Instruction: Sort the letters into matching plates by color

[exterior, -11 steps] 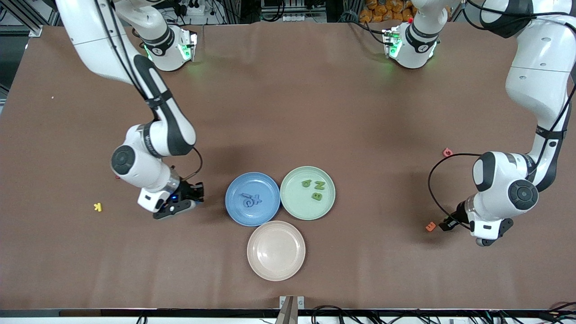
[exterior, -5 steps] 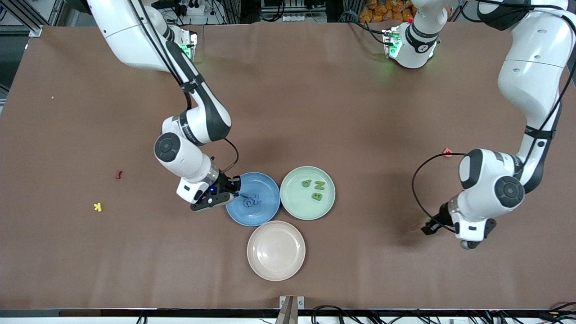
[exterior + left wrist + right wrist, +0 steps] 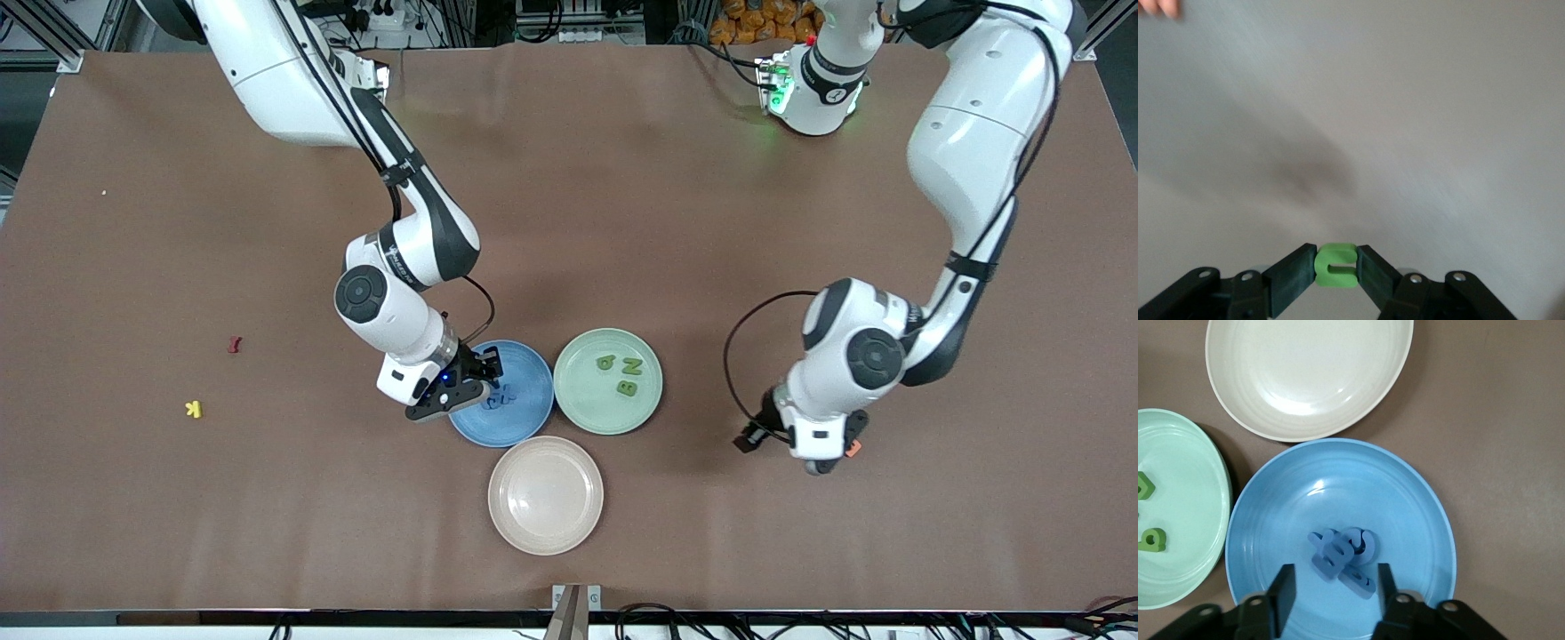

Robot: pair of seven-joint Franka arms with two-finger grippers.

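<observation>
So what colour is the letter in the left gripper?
Green letter, pinched in the left gripper; clearest in the left wrist view.

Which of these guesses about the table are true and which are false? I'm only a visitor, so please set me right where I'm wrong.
1. The right gripper hangs over the blue plate with its fingers apart and nothing between them. True.
2. The left gripper carries a blue letter. False: it is shut on a green letter.
3. The beige plate holds no letters. True.
4. The pale green plate has five letters on it. False: three green letters lie there.
5. A yellow letter and a dark red letter lie loose on the table, toward the right arm's end. True.
6. The blue letters lie on the beige plate. False: they lie clustered together in the blue plate.
</observation>
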